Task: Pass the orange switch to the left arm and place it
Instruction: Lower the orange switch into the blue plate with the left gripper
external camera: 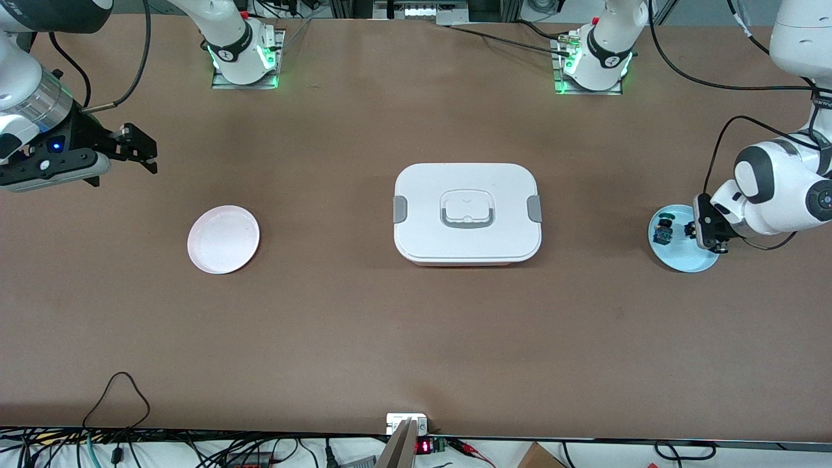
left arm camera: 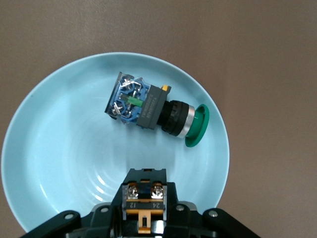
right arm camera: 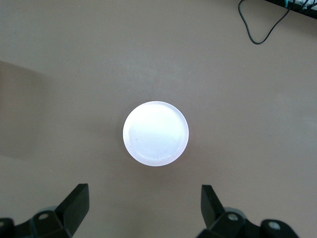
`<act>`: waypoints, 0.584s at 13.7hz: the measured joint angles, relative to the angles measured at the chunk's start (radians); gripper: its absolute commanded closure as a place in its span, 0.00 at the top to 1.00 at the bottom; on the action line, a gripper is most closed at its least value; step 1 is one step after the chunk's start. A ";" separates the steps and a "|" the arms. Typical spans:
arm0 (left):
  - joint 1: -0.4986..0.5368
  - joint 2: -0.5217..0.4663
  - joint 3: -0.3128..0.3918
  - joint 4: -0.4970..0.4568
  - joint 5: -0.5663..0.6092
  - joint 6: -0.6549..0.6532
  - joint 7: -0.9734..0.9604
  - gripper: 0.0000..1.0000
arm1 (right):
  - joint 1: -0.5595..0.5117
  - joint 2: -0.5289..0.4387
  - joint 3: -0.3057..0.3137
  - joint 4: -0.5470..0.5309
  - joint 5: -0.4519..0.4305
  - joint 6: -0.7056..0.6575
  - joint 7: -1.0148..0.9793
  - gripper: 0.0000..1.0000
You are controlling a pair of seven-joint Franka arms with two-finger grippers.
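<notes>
The left claw is sitting low over a glossy pale-blue plate at the left arm's end of the worktop, its fingers pressed in on the orange switch, a small blocky black part with an orange band and two screw terminals showing on its end. Just clear of that claw, lying on its side in the same plate, is a second switch with a blue terminal block, a black barrel, a metal ring and a flat green cap (the two are not touching). The plate is round and shallow, with faint concentric ripples catching the light.

The right claw is hanging high over the worktop at the right arm's end, its fingers spread wide with nothing between them; below it is lying a round, matte, pinkish-white plate.

Between the two claws is sitting the box, a smooth white rounded-rectangular container with grey side clips and a grey-edged recessed handle in its lid.

The worktop is a flat, dull brown sheet; black cables are trailing along its edge nearest the front camera.
</notes>
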 measured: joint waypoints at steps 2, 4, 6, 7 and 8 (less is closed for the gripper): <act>0.008 0.000 0.000 -0.003 0.000 0.000 0.001 0.00 | 0.000 0.000 0.000 0.000 0.000 0.005 0.000 1.00; 0.018 0.002 -0.002 -0.010 0.000 0.005 0.002 0.00 | 0.000 0.000 0.000 0.000 0.000 0.014 0.000 1.00; 0.029 0.005 -0.011 -0.017 0.000 0.028 0.003 0.00 | -0.001 0.000 -0.001 0.000 0.000 0.017 0.000 1.00; 0.032 0.009 -0.014 -0.021 0.000 0.035 0.004 0.00 | -0.001 0.000 -0.002 0.000 0.000 0.017 0.000 1.00; 0.034 0.013 -0.016 -0.022 0.000 0.042 0.005 0.00 | -0.003 0.000 -0.003 0.000 0.000 0.018 0.000 1.00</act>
